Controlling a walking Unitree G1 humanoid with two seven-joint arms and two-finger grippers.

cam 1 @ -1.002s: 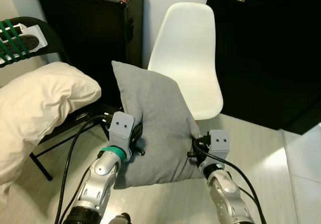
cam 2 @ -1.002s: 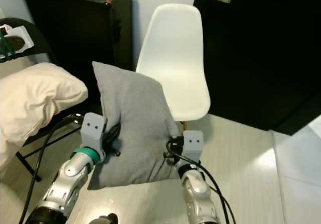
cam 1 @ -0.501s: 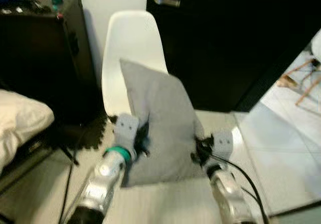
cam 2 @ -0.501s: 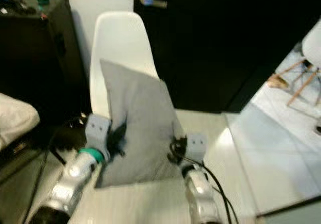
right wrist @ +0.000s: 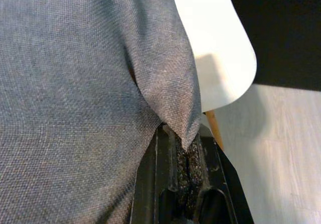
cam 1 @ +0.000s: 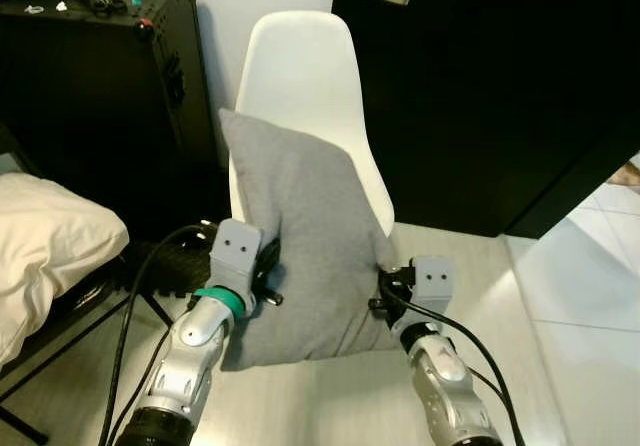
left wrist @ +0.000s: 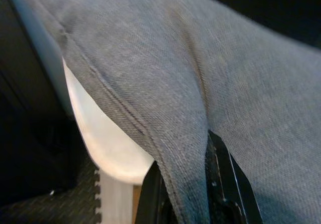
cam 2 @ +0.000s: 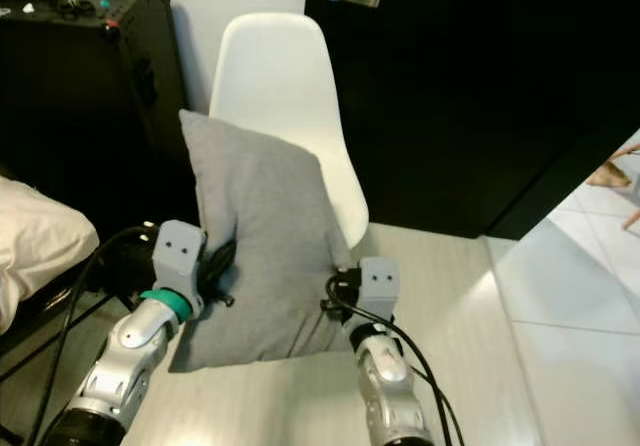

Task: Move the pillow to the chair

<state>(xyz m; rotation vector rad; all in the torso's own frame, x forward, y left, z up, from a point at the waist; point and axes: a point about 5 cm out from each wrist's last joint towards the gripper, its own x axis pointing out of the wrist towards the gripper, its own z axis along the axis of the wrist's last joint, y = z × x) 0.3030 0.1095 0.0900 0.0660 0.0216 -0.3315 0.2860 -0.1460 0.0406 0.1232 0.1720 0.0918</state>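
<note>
The white plastic chair with a curved shell (cam 1: 300, 86) stands at twelve o'clock, just behind the soft grey cloth pillow (cam 1: 300, 246). The pillow stands tall, long way up, held in the air. The left gripper (cam 1: 266, 276) pinches its left edge, and the right gripper (cam 1: 384, 296) pinches its right edge. The pillow hides most of the seat.

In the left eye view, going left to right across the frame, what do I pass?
Cream pillow → tall black case → left gripper shut on the grey fabric pillow's edge → right gripper shut on its other edge → black door.
</note>
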